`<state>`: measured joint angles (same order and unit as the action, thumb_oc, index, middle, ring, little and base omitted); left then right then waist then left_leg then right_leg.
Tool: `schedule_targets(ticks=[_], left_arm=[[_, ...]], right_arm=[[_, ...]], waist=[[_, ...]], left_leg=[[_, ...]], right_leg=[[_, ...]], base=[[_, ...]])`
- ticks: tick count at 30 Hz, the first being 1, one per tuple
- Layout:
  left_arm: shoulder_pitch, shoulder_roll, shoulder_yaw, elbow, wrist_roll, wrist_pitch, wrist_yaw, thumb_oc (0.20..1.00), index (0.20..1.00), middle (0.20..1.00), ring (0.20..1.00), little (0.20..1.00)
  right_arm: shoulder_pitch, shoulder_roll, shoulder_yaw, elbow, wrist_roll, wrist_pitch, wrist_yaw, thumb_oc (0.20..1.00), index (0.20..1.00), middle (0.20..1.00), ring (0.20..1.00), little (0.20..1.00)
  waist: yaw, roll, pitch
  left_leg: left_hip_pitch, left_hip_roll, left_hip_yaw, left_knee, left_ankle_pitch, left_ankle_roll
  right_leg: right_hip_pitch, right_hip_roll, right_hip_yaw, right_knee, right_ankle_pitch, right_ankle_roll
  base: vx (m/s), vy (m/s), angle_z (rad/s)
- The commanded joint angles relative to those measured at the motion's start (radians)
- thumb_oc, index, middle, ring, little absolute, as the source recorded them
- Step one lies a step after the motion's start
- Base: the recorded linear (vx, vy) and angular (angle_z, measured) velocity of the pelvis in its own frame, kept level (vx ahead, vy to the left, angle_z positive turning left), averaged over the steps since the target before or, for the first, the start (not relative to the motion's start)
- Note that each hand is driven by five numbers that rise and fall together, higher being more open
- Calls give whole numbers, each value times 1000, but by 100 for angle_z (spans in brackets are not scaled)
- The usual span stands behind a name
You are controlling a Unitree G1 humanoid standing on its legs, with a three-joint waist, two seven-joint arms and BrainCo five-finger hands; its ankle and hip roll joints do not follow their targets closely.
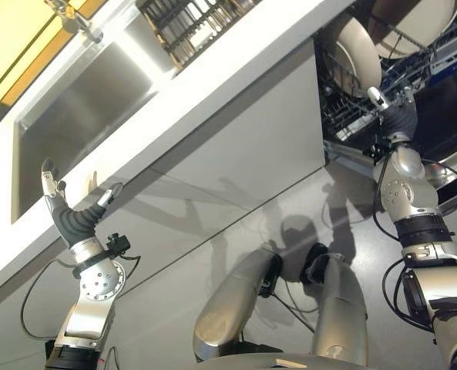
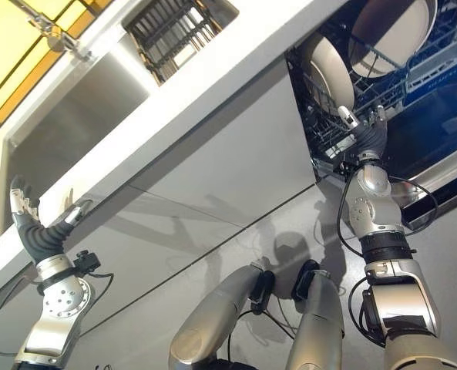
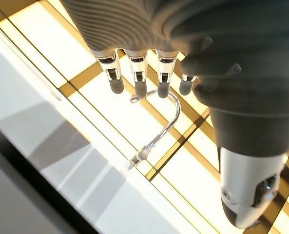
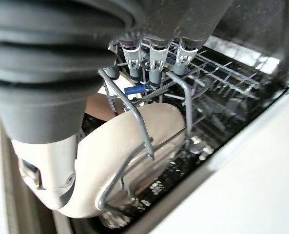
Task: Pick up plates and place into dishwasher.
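Note:
A cream plate stands on edge in the open dishwasher's lower rack, held by the rack's wire prongs, with a second, larger plate behind it. My right hand is just below the near plate, open, its fingers straight over the rack wires. In the right wrist view the thumb lies beside the plate without curling round it. My left hand is raised at the counter's front edge by the sink, open and holding nothing; its straight fingers point toward the faucet.
The white counter runs across the view with a steel sink, a faucet and a dark wire dish rack behind it. Grey cabinet fronts lie between my two arms. The dishwasher opening is at the right.

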<state>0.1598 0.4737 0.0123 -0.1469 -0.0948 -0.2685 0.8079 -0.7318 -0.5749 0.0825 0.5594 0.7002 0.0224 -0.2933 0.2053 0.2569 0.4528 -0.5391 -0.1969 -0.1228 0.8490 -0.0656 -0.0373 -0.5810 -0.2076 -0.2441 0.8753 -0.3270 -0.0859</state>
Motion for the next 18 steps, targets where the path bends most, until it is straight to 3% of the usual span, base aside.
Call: schedule_targets(ticks=[1, 10, 18], left_arm=[[22, 67, 55, -49, -14, -10, -19, 1000, 1000, 1000, 1000, 1000], [58, 84, 96, -55, -25, -29, -127, 1000, 1000, 1000, 1000, 1000], [49, 87, 91, -78, -5, -48, -165, 1000, 1000, 1000, 1000, 1000]], right_arm=[[-270, 68, 161, -95, -17, -56, 156, 1000, 1000, 1000, 1000, 1000], [-304, 28, 152, -70, -1, -58, 180, 1000, 1000, 1000, 1000, 1000], [-220, -17, 168, -176, -59, -26, 268, 1000, 1000, 1000, 1000, 1000]], waist=[[121, 5, -76], [161, -6, -117], [117, -29, -117]], left_leg=[[-6, -30, 29, 14, 155, 41], [36, -44, 12, -29, 66, 62], [66, -33, 36, -48, -35, 75]], right_leg=[[40, -15, 49, -134, 76, -28], [74, -56, 21, -123, 78, -1], [119, -44, 45, -226, 146, 37]], base=[[60, 55, 6], [35, -5, 22], [16, -47, 7]])
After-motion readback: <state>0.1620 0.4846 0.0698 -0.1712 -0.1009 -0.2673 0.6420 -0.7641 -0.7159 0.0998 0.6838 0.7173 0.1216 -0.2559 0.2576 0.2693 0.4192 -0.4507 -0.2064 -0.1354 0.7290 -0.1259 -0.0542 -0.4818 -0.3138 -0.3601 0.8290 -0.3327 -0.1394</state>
